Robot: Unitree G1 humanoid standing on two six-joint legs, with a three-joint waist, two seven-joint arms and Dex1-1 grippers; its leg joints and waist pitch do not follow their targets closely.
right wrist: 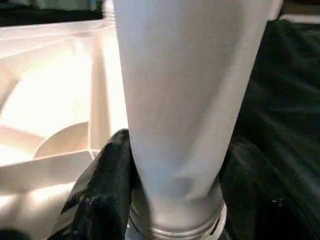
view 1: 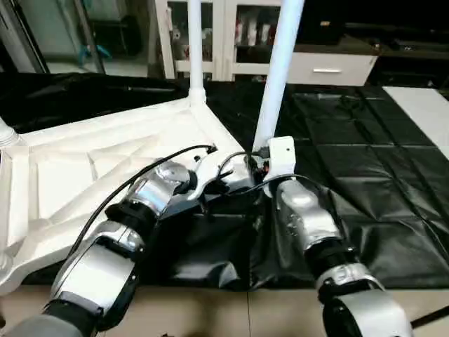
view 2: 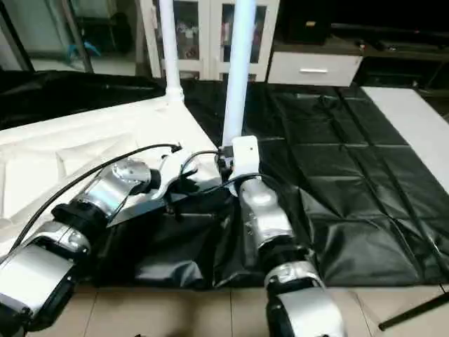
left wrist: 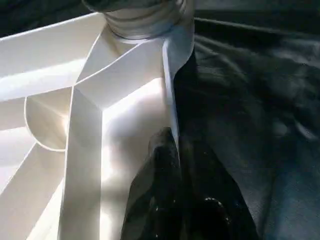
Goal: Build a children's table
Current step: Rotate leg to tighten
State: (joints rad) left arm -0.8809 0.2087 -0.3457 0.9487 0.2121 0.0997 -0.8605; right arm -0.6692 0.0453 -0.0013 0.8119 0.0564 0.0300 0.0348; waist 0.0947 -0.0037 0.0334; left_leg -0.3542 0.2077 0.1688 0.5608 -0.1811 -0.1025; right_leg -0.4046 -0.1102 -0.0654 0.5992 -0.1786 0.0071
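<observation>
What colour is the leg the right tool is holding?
White; the leg shows best in the right wrist view.

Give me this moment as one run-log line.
right tool: shut on upright leg | left tool: shut on tabletop rim | tabletop: underside up | far-corner leg: upright in its socket

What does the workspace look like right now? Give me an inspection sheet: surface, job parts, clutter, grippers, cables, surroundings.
Surface: black-draped worktable, cover wrinkled.
Job's things: tabletop lying underside up; one leg standing in the far corner socket; second leg upright at the near corner.
Clutter: flat white board on the table's right side.
Grippers: left gripper shut on the tabletop's rim; right gripper shut on the second leg.
Cables: black cables run along both forearms.
Surroundings: white cabinets behind.
</observation>
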